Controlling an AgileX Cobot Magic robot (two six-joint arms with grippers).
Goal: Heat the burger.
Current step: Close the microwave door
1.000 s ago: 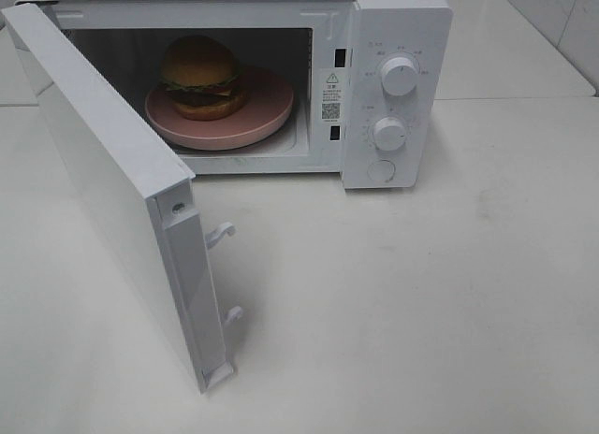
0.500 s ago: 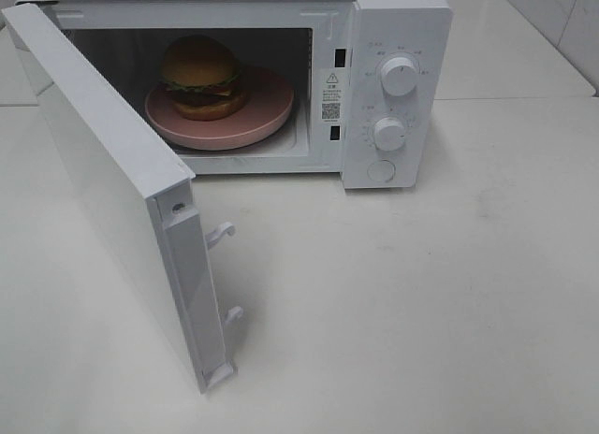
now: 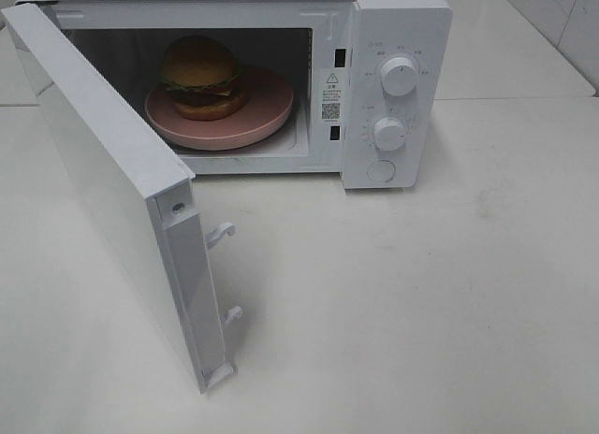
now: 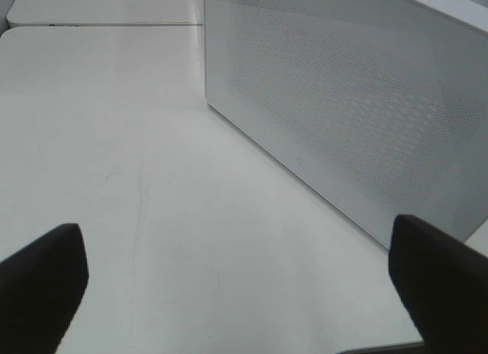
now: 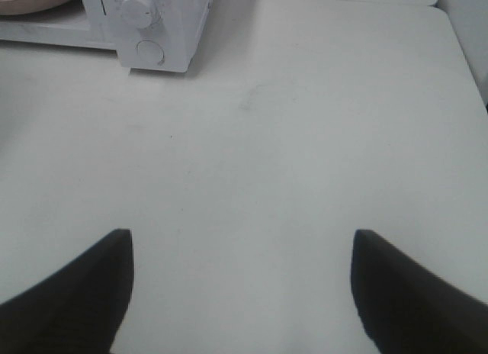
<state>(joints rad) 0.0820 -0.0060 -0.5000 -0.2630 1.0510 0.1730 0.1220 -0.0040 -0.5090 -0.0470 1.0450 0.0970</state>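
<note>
One microwave (image 3: pixel 426 41) bearing two dials (image 3: pixel 400 76) (image 3: pixel 388 133) and one round button (image 3: pixel 381 170); two door latch hooks (image 3: pixel 221 233) (image 3: pixel 232 314); one burger (image 3: pixel 199 74); one pink plate (image 3: pixel 267 107); two claws (image 4: pixel 240 293) (image 5: pixel 242 293).

Plain white tabletop (image 3: pixel 421 294) with faint scuffs, a joint line (image 3: pixel 524 99) crossing it toward the back, pale tiled wall (image 3: pixel 571 13) at the far right corner, soft even light.

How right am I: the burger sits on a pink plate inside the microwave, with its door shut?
Wrong on the door: it stands wide open, as the exterior high view shows. The burger does sit on the pink plate inside the microwave.
</note>
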